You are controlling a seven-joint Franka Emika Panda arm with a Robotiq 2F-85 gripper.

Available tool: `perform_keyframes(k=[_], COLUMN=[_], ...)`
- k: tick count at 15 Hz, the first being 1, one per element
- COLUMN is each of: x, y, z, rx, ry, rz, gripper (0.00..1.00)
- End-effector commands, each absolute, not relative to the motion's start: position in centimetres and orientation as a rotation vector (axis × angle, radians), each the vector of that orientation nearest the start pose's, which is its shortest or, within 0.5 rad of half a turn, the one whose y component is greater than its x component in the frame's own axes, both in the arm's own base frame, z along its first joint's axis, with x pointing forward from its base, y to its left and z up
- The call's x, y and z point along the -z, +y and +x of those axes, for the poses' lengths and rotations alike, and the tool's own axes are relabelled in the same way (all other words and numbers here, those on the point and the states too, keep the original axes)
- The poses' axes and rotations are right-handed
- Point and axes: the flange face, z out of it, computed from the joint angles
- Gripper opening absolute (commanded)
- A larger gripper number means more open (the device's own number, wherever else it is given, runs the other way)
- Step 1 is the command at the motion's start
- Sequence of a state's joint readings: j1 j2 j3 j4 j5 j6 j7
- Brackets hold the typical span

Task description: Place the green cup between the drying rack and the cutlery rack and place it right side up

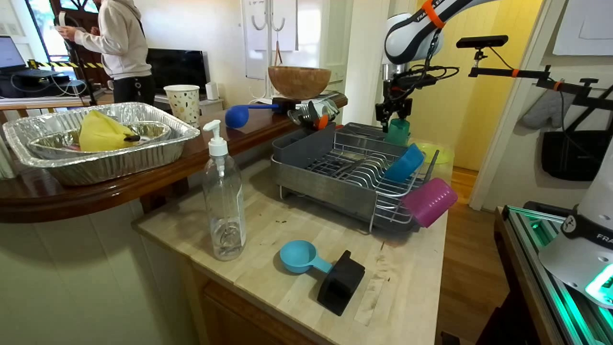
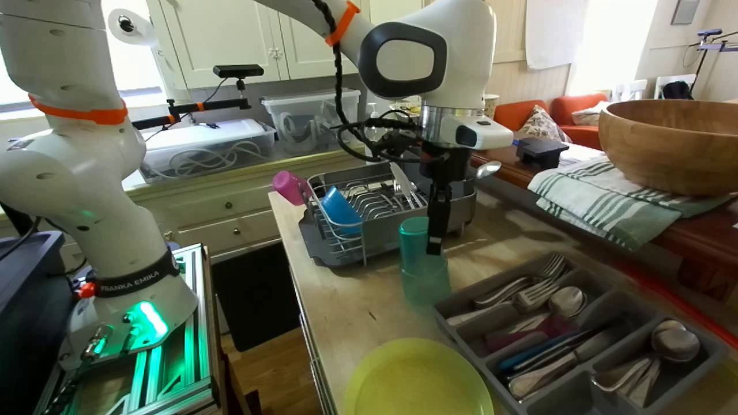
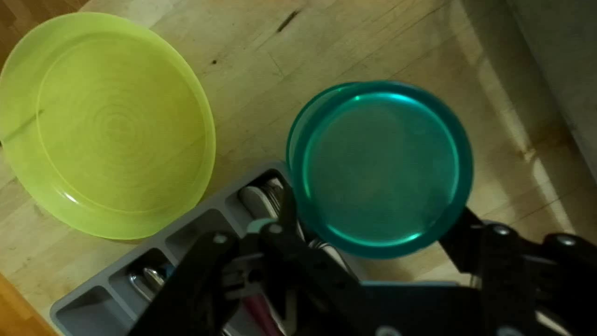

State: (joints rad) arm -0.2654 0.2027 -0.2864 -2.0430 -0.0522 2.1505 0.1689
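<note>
The green cup is upside down, its narrower closed end up, between the drying rack and the grey cutlery rack. It looks darker at the top and paler near its lower edge. I cannot tell whether it touches the counter. My gripper points down with its fingers on both sides of the cup, about halfway down it. In the wrist view the cup's round base fills the space between the fingers. Whether they press on it is not clear.
A yellow plate lies on the counter beside the cutlery rack. The drying rack holds a blue cup and a magenta cup at its edge. A wooden bowl sits on the raised ledge with a striped towel.
</note>
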Motion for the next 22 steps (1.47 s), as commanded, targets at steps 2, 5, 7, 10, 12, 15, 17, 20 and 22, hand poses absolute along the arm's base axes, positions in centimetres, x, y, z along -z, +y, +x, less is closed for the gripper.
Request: perform_keyframes(k=[2, 5, 7, 10, 12, 15, 17, 20, 22], x=[-34.4, -34.1, -33.9, -33.8, -34.0, -34.9, -35.6, -36.5, -37.2], y=[-28.4, -27.8, -27.6, -27.7, -27.8, -28.5, -29.6, -31.5, -32.7], z=[47.2, 46.5, 46.1, 45.8, 45.6, 45.4, 45.3, 45.3, 45.5], rx=[-0.1, -0.178, -0.222, -0.265, -0.273, -0.261, -0.239, -0.19, -0.145], ry=[1.029, 0.973, 0.951, 0.942, 0.95, 0.963, 0.993, 1.041, 1.074], rz=[-3.043, -3.032, -3.028, -3.02, -3.013, -2.995, -2.986, -2.954, -2.91], gripper=[0.47, 0.95, 1.0, 1.0, 1.0, 1.0, 1.0, 1.0, 1.0])
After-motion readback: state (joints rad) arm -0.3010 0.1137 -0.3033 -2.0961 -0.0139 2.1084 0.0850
